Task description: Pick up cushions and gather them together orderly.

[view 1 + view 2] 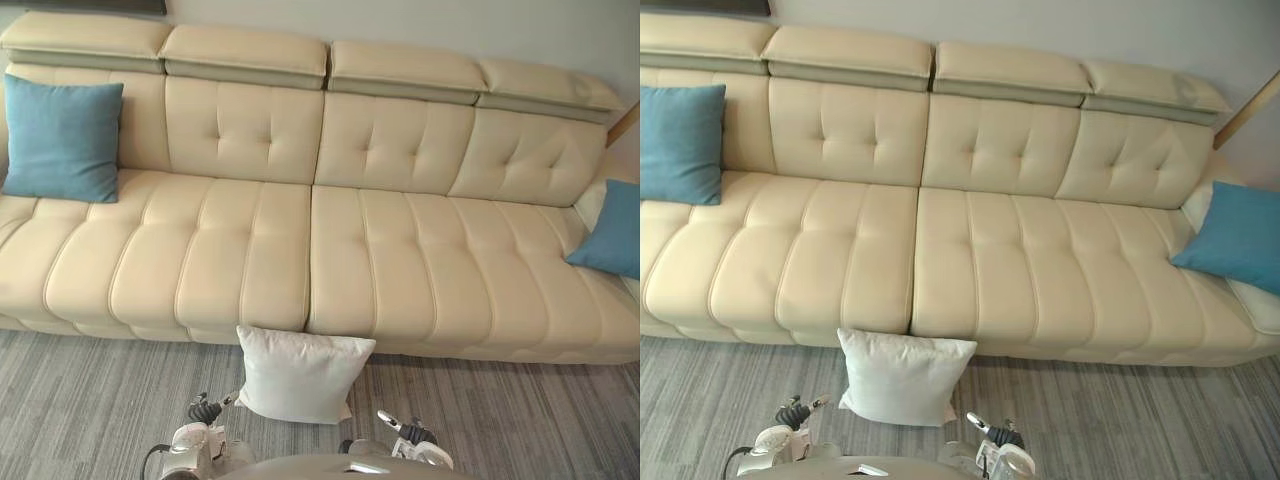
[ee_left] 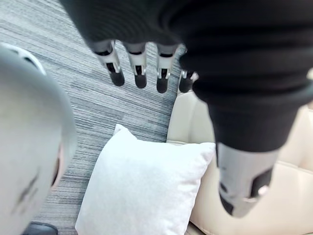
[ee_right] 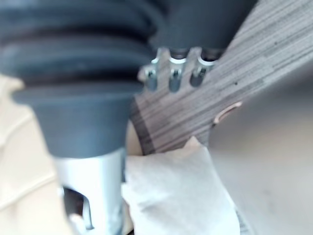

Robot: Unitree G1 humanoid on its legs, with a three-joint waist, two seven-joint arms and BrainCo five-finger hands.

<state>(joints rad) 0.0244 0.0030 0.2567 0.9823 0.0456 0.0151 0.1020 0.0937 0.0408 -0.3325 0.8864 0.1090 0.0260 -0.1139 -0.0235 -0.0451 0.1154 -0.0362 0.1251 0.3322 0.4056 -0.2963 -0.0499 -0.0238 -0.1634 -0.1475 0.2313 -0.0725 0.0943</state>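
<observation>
While both hands hang low at the bottom edge of the eye views, three cushions lie well apart. A long cream sofa (image 1: 330, 250) spans the frame above a grey striped carpet (image 1: 90, 400). One blue cushion (image 1: 60, 140) stands upright at the upper left, on the seat and leaning against the backrest. A second blue cushion (image 1: 1238, 235) lies tilted at the right edge, on the sofa's far end, with something pale (image 1: 1262, 306) partly hidden beneath it. The white cushion (image 1: 298, 375) stands on the carpet at lower centre, its upper edge leaning against the sofa's front where the two seat sections meet.

The left hand (image 1: 205, 410) sits at the bottom just left of the white cushion, apart from it. In its wrist view the fingers (image 2: 138, 63) are straight and spread in a row, holding nothing. The right hand (image 1: 410, 433) sits at the bottom to the right of that cushion. Its fingers (image 3: 173, 78) hang relaxed and empty above the carpet.
</observation>
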